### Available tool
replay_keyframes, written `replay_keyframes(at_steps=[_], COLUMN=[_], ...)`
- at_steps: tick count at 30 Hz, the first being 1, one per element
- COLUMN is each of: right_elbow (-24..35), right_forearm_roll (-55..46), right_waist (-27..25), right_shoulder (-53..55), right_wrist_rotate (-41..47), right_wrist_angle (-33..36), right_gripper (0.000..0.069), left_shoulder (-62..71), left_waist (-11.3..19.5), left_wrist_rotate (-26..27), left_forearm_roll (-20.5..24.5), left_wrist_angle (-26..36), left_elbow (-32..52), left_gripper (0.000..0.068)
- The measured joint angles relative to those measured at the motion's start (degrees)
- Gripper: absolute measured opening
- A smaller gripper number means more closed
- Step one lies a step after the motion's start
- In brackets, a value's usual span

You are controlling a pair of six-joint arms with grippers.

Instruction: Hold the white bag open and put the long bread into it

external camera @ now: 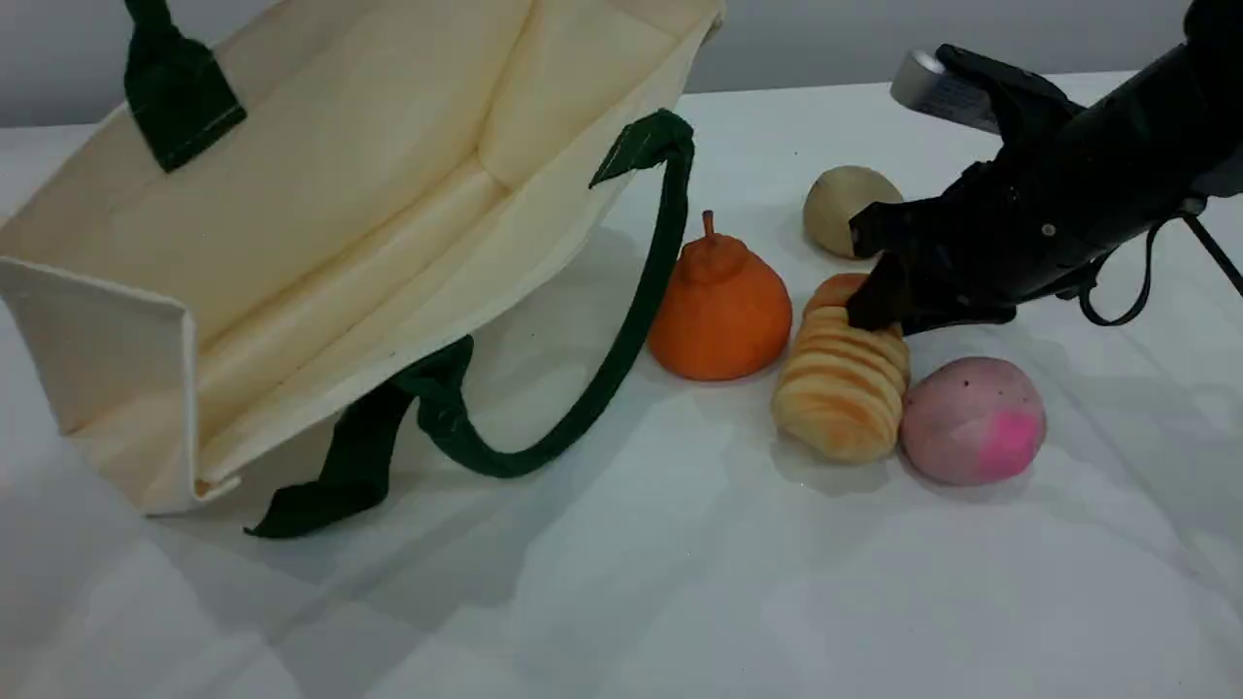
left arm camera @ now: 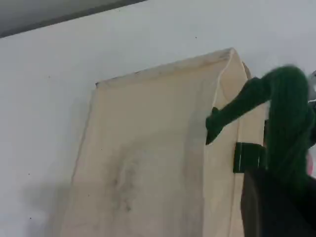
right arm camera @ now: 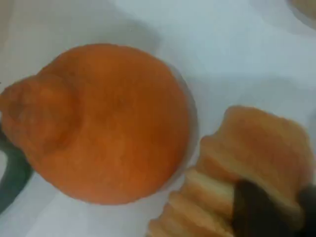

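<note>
The white bag is tipped up at the left, its mouth open toward the camera. Its upper green handle runs up out of the scene view, while the lower handle trails on the table. In the left wrist view my left gripper is shut on the green handle above the bag. The long bread lies on the table to the right of the bag. My right gripper is closed on its far end, and a dark fingertip presses into the ribbed loaf.
An orange pear-shaped piece stands just left of the bread, almost touching it. A pink ball rests against the bread's right side. Behind the right gripper lies a round beige bun.
</note>
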Motion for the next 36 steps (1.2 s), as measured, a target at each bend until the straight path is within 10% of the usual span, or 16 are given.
replay_keyframes(at_steps=[14, 26, 36], right_elbow=[-1.52, -1.52, -1.52], right_forearm_roll=[-0.50, -23.35, -22.01], right_waist=[-0.17, -0.12, 10.69], right_shoulder=[-9.43, -24.95, -26.33], right_wrist_rotate=[0.31, 24.40, 29.85], right_wrist_angle=[-1.29, 4.42, 8.32], right_gripper=[0.0075, 0.0075, 0.0064], left_shoulder=[0.00, 0.05, 0.05], left_waist=[0.00, 0.00, 0.00], left_wrist_rotate=[0.13, 0.72, 0.84], left_forearm_roll=[-0.04, 0.01, -2.57], left_wrist_angle=[0.18, 0.18, -0.07], left_elbow=[0.00, 0.00, 0.05], left_gripper=[0.0090, 0.0090, 0.0090])
